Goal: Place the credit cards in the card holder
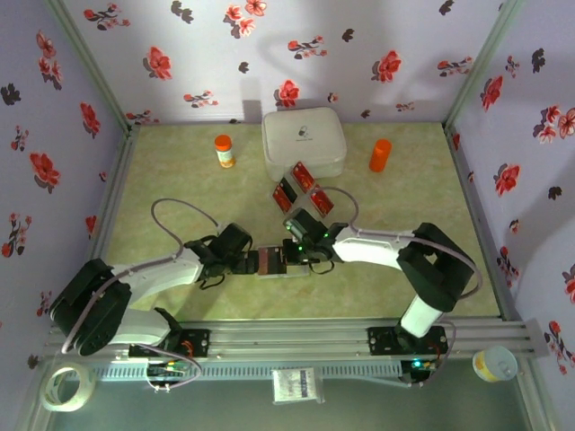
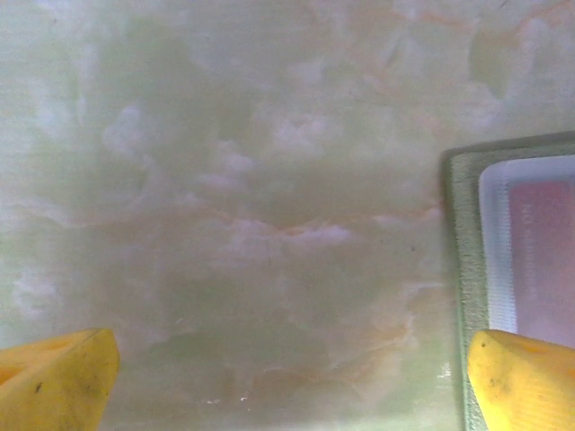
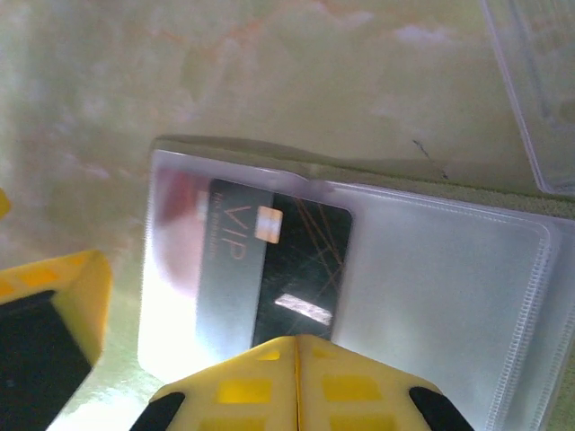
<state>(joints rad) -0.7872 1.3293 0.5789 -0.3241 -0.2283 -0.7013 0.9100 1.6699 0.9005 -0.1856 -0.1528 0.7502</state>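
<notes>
The card holder (image 1: 269, 262) lies open on the table between my two grippers, olive rim and clear sleeves up (image 3: 431, 296). A black credit card (image 3: 287, 260) marked VIP sits half under the left sleeve. My right gripper (image 3: 296, 339) is shut, its tips resting on that card's near edge. A red card (image 2: 539, 251) shows through the sleeve in the left wrist view. My left gripper (image 2: 287, 386) is open, one finger (image 2: 526, 377) over the holder's edge (image 2: 467, 269), bare table between the fingers. Three red credit cards (image 1: 303, 187) and a black one lie in clear plastic trays behind the holder.
A large white rounded case (image 1: 304, 142) stands at the back centre. An orange bottle with a white label (image 1: 224, 151) is to its left, an orange cylinder (image 1: 380, 155) to its right. Floral walls close in three sides. A tape roll (image 1: 67, 386) lies off the table, front left.
</notes>
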